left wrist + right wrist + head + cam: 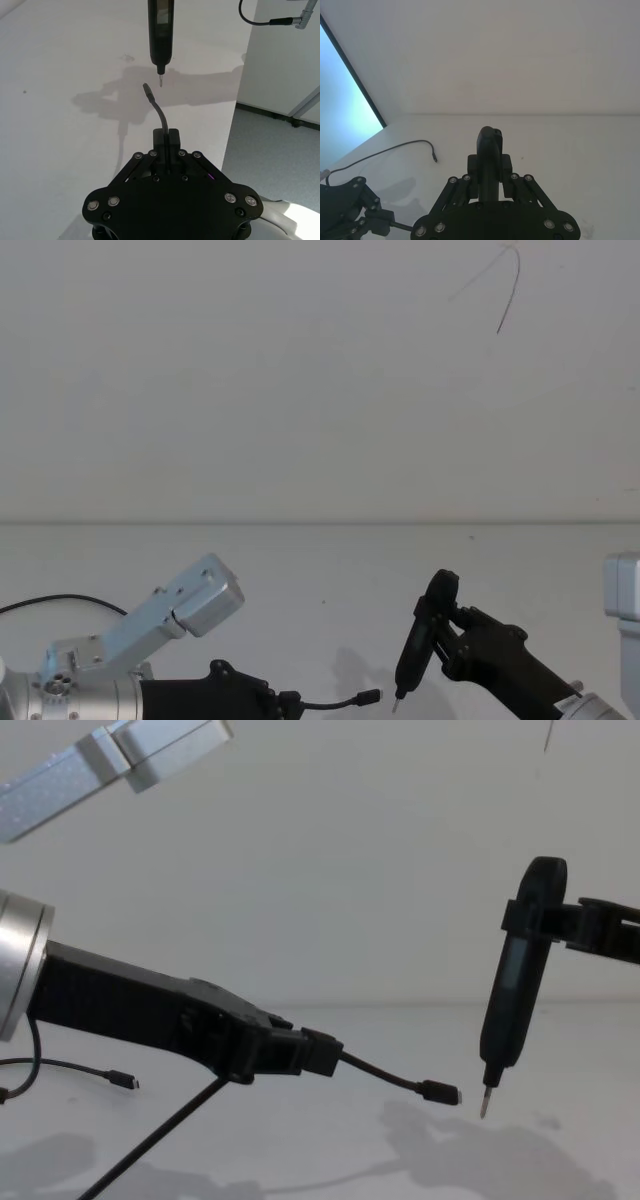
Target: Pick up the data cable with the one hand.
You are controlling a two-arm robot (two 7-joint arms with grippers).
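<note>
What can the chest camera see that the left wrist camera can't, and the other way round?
Chest view extra: a thinner black wire lying on the table at the robot's left, and the right gripper clamped on the pen-shaped tool. Left wrist view extra: the table's edge and the floor beyond it. Shared: the left gripper shut on the data cable, with its plug held up off the table and pointing toward the tool's metal tip.

A white table (330, 590) — on it lies a thin black wire (60, 597).
</note>
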